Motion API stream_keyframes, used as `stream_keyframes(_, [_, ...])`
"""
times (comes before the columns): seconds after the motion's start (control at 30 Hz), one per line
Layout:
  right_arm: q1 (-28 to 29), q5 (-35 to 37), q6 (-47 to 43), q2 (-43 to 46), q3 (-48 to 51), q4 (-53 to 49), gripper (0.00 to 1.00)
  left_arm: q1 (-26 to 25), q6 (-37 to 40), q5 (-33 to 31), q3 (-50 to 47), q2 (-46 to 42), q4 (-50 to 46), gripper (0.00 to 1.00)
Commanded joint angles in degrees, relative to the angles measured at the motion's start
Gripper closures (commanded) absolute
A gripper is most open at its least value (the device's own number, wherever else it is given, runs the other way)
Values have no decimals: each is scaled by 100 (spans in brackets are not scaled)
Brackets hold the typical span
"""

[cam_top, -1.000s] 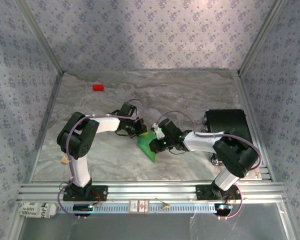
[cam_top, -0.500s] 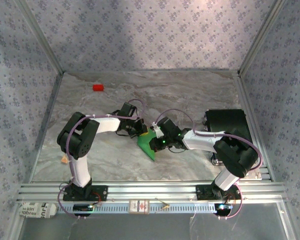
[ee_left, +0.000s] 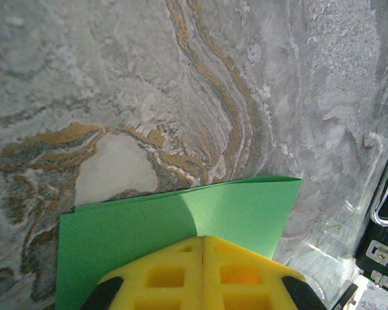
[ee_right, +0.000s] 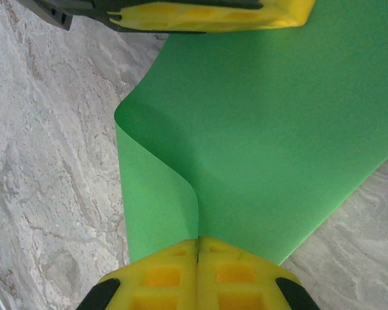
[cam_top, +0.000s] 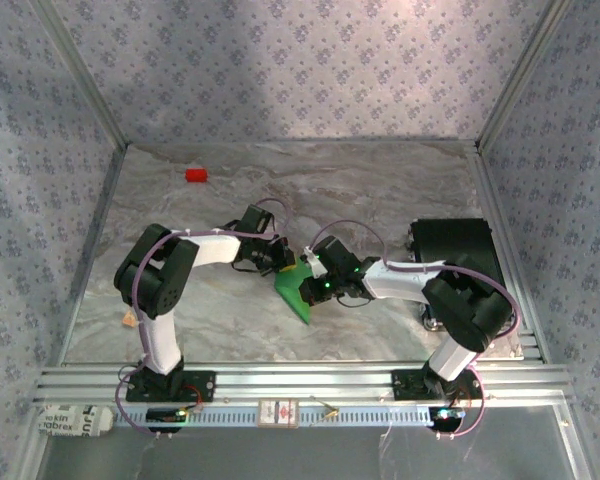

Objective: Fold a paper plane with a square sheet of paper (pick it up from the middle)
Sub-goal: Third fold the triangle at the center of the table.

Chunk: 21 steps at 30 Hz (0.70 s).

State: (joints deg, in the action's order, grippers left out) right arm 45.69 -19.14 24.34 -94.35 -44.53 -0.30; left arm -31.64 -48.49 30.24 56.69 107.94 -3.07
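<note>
- The sheet of paper [cam_top: 298,298], bright green, lies just left of the middle of the top external view, on the marbled tabletop [cam_top: 380,190]. Its outline there is a narrow wedge whose tip points toward the bottom of the frame.
- The left claw [cam_top: 283,262] sits at the upper edge of the sheet. In its own wrist view the claw [ee_left: 202,258] has its yellow pads pressed together with only a thin seam between them. The paper [ee_left: 239,206] runs in under them, with a shade line leading to the seam, so it is clenched on the sheet.
- The right claw [cam_top: 308,287] meets the sheet from the right. In its wrist view the claw [ee_right: 198,248] is clamped on a raised curl of the paper [ee_right: 278,129], which bends up from the left and runs into the closed seam.
- At the top of the right wrist view, the left claw [ee_right: 207,14] lies across the far edge of the sheet.
- A black box [cam_top: 452,240] stands at the right side of the tabletop. Whether it holds anything cannot be told.
- A small red block [cam_top: 196,175] rests in the upper left of the tabletop, well apart from the paper.
</note>
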Motion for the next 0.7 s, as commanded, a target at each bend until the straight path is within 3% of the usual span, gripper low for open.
stream_keyframes(0.0, [43,102,-96,-105,-146,-108,96,-65,6,-123,-140,100,-326,97])
stream_keyframes(0.67, [45,15,-63,-239,-124,55,96,-62,-47,-84,-151,113,-254,97])
